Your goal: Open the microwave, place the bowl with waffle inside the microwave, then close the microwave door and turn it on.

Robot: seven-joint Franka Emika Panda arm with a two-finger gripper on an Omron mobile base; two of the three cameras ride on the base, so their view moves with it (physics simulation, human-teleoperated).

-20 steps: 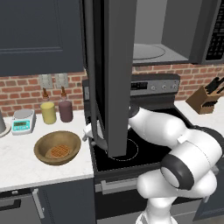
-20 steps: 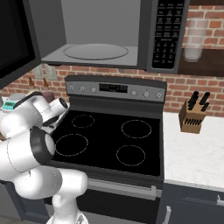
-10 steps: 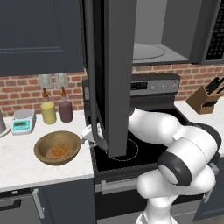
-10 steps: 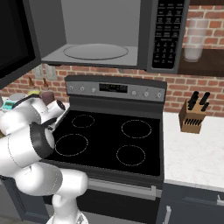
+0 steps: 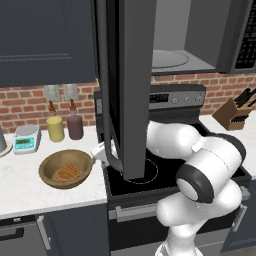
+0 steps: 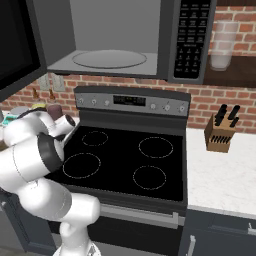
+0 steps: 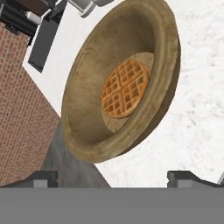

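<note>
Since the microwave door (image 5: 125, 85) hangs open, we hover our spread hand (image 7: 114, 177) just at three o'clock of the bowl (image 7: 87, 100), whose waffle (image 7: 123, 89) lies flat inside, ready for gripping.

Waffle (image 7: 123, 89) in bowl (image 7: 83, 118); microwave door (image 5: 131, 90) open

Matt wooden bowl (image 7: 87, 118) on a speckled stone-like counter (image 7: 197, 109).

We see a black stove (image 6: 125, 165) under a brick backsplash (image 6: 220, 102) — knife block (image 6: 220, 135) on the white counter (image 5: 20, 185) to its right; yellow jar (image 5: 55, 129), dark jar (image 5: 75, 126) and small scale (image 5: 26, 138) at left.
</note>
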